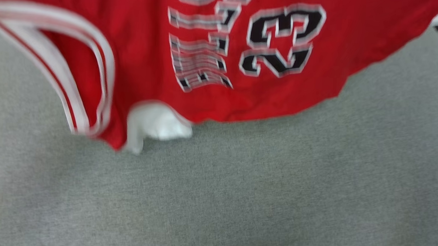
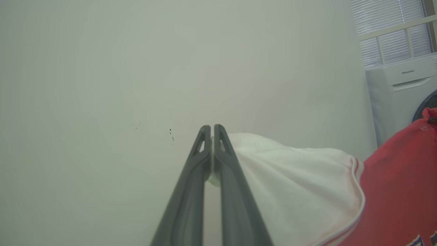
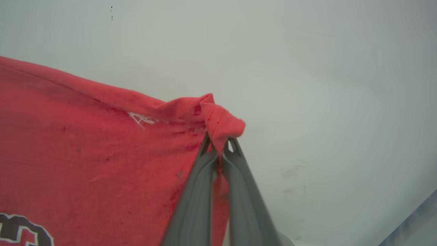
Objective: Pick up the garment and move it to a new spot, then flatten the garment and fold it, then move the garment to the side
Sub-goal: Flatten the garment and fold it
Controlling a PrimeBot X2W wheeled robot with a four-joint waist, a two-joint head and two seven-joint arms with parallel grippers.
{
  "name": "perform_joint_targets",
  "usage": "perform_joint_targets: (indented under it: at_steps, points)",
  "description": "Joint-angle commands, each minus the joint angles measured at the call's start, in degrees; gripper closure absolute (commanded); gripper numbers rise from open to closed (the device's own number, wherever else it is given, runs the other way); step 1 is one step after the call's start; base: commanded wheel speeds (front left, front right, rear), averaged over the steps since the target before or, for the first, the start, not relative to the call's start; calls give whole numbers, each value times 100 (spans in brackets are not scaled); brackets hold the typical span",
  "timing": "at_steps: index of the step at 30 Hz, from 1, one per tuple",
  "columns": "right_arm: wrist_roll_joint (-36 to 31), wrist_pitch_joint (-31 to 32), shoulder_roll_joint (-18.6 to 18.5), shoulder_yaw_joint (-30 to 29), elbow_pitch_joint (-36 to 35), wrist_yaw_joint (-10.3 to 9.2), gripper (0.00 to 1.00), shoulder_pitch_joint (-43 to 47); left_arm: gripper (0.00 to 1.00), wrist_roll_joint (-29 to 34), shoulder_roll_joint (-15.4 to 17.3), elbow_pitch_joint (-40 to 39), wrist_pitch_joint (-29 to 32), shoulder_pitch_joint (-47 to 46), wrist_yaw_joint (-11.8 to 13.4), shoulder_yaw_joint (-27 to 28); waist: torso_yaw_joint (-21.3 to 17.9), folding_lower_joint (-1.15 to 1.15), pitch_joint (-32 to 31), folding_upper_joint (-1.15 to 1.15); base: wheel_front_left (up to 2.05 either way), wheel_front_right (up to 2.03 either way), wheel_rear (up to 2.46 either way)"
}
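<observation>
The left gripper [image 2: 212,131] has its two dark fingers pressed together, pinching a fold of the white sleeve [image 2: 293,184]. From that pinch the garment [image 2: 396,191] runs off to the gripper's right, white cloth first, then red.

The right gripper [image 3: 220,143] is likewise closed, with a bunched red corner of the cloth clamped between its tips. From there the red cloth spreads to that gripper's left.

So the garment lies between the two grippers, stretched from one to the other, and each arm holds its own end. Its long axis runs across the robot, from gripper to gripper.

In the blurred head view the red body hangs down as a curtain, with dark, white-outlined lettering [image 1: 281,40] on it. A loop of striped trim [image 1: 95,73] and a second white sleeve [image 1: 156,122] dangle at its lower edge. Below that edge is a grey fabric surface [image 1: 238,197]. Whether the cloth touches it cannot be told.

The next move probably depends on that drop, lowering both ends evenly so the shirt lands flat.
</observation>
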Motion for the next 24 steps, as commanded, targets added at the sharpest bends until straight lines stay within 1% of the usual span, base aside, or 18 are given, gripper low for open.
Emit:
perform_joint_targets:
  at_steps: [1, 3, 4, 7, 11, 15, 17, 20, 22, 24]
  points:
    - [-176, -182, 83, 45, 188, -2, 100, -348, 100, 176, -145, 370, 50, -609, -116, -115, 67, 0, 682, 0, 0, 0, 0]
    - [-358, -353, 125, 58, 440, -3, 100, -692, 100, 271, -345, 838, 126, -1218, -221, -236, 99, 0, 980, 0, 0, 0, 0]
    - [-358, -353, 125, 58, 440, -3, 100, -692, 100, 271, -345, 838, 126, -1218, -221, -236, 99, 0, 980, 0, 0, 0, 0]
    - [-646, -638, 145, 140, 896, -4, 100, -1314, 100, 478, -655, 1547, 166, -2249, -388, -394, 169, 0, 1394, 0, 0, 0, 0]
    - [-1034, -1143, 296, 165, 1713, -4, 100, -2193, 100, 908, -1097, 2643, -47, -3401, -624, -682, 279, 0, 1785, 0, 0, 0, 0]
    - [-1475, -1756, 419, 196, 2492, -4, 100, -2963, 100, 1221, -1495, 3645, -445, -4300, -774, -841, 384, 0, 2103, 0, 0, 0, 0]
    - [-1674, -2037, 517, 179, 2886, -4, 100, -3239, 100, 1388, -1616, 4046, -671, -4591, -846, -947, 439, 0, 2221, 0, 0, 0, 0]
    - [-1945, -2474, 668, 118, 3388, -4, 100, -3495, 100, 1492, -1789, 4567, -1041, -4766, -917, -1059, 526, 0, 2355, 0, 0, 0, 0]
    - [-2032, -2659, 837, 135, 3716, -3, 100, -3503, 100, 1423, -1903, 4822, -1277, -4681, -980, -1112, 579, 0, 2404, 0, 0, 0, 0]
    - [-2106, -2879, 891, 248, 3943, -3, 100, -3430, 100, 1337, -1954, 5004, -1455, -4458, -1043, -1219, 636, 0, 2432, 0, 0, 0, 0]
